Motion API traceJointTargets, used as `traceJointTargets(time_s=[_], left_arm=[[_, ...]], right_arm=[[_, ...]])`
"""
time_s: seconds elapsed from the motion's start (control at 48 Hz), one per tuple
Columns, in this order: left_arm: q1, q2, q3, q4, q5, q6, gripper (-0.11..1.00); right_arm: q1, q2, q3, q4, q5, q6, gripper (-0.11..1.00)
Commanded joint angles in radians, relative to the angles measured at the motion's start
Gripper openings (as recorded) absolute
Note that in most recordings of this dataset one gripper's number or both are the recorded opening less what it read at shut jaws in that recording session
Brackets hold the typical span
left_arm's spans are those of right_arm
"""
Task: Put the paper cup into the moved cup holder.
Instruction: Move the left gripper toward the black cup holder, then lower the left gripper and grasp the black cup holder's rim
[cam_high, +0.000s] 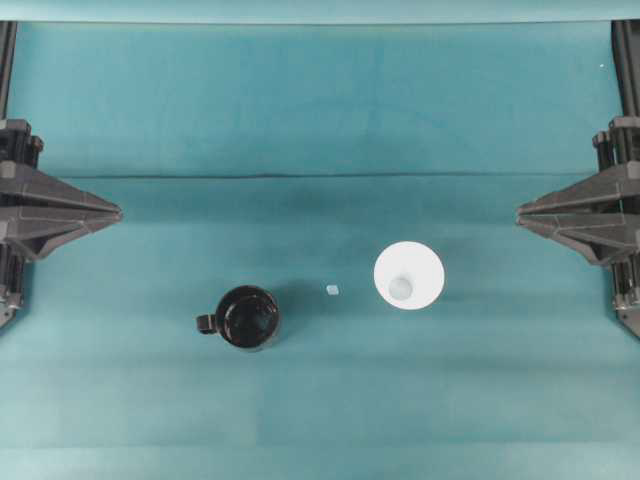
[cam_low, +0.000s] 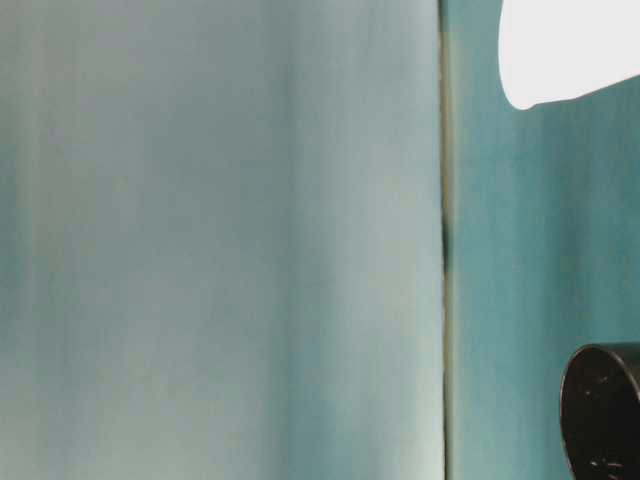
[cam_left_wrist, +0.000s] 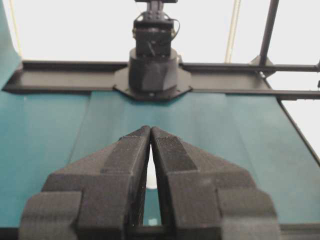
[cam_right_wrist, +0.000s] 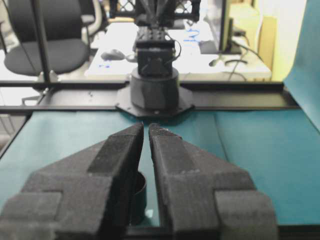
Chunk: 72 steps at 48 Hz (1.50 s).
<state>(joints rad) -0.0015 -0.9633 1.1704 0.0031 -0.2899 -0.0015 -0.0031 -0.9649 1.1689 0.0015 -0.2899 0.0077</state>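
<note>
Both grippers, left gripper (cam_left_wrist: 150, 131) and right gripper (cam_right_wrist: 146, 127), clenched empty at worktop (cam_high: 320, 400) edges; paper cup (cam_high: 409, 277) apart from cup holder (cam_high: 248, 317). Nothing started.

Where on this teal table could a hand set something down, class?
Free: the wide cloth beyond the fold line, and the strip below the cup holder and paper cup. Tightest: between them, where a small white scrap lies.

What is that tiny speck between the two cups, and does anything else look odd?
A small pale scrap lies on the teal cloth between the cup holder and the paper cup; what it is can't be told. Both cups stand upright, nothing spilled.
</note>
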Motion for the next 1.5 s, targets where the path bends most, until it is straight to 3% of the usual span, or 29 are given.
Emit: traceJointTargets(time_s=[0.0,0.063,0.125,0.313,0.5,0.792,1.48], left_arm=[[-0.008,0.020,-0.014,0.009,0.025,-0.017,0.13],[-0.008,0.023,-0.020,0.009,0.052,-0.023,0.08],[-0.009,0.023,-0.023,0.009,0.066,-0.026,0.01],[-0.011,0.023,-0.028,0.009,0.112,-0.032,0.00],[-0.037,0.086,-0.031,0.009,0.218,-0.071,0.00],[-0.086,0.305,-0.055,0.009,0.322,-0.135,0.00],[-0.141,0.503,-0.103,0.009,0.387,-0.179,0.00]], right_arm=[[0.009,0.014,-0.011,0.005,-0.002,0.008,0.16],[0.011,0.018,-0.017,0.014,0.034,0.011,0.16],[0.011,0.020,-0.023,0.017,0.091,0.021,0.07],[0.012,0.018,-0.040,0.017,0.218,0.040,-0.04],[0.012,0.020,-0.040,0.017,0.233,0.043,-0.04],[0.011,0.020,-0.040,0.017,0.255,0.046,-0.04],[0.008,0.020,-0.040,0.020,0.284,0.048,-0.04]])
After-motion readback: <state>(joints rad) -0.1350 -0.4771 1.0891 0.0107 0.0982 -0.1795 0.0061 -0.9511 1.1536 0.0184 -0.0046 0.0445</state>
